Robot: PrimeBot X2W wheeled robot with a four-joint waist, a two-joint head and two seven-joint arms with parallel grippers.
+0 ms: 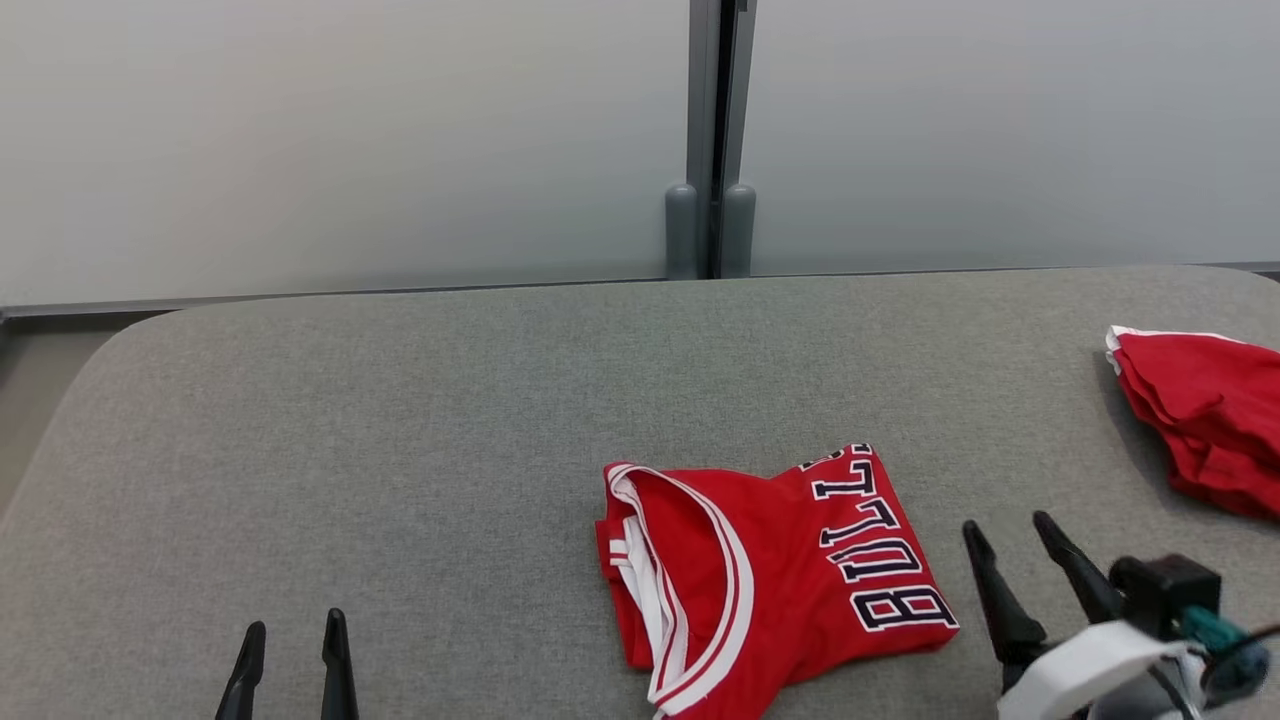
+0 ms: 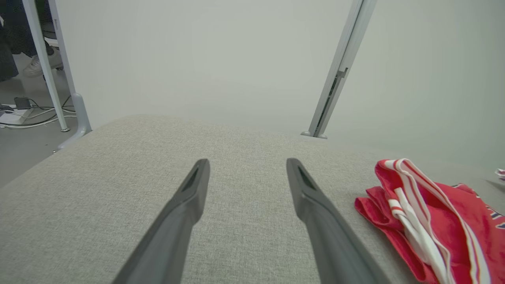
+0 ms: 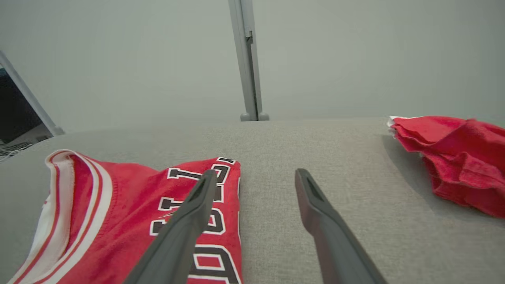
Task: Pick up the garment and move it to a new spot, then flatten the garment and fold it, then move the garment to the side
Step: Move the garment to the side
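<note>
Your grey bench (image 1: 400, 420) stands before a pale wall (image 1: 350, 140). At left, the left hand (image 1: 295, 620) is wide, empty. The folded jersey (image 1: 780, 570) lies front middle. Just beside it the right hand (image 1: 1005, 522) is wide, empty. A red cloth (image 1: 1210, 410) lies far right.

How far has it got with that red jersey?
The red jersey already lies folded on the grey surface. Nothing is in hand: the right gripper stands open beside it, the left gripper open and apart. Remaining, it seems: moving it aside, perhaps toward the other red garment.
</note>
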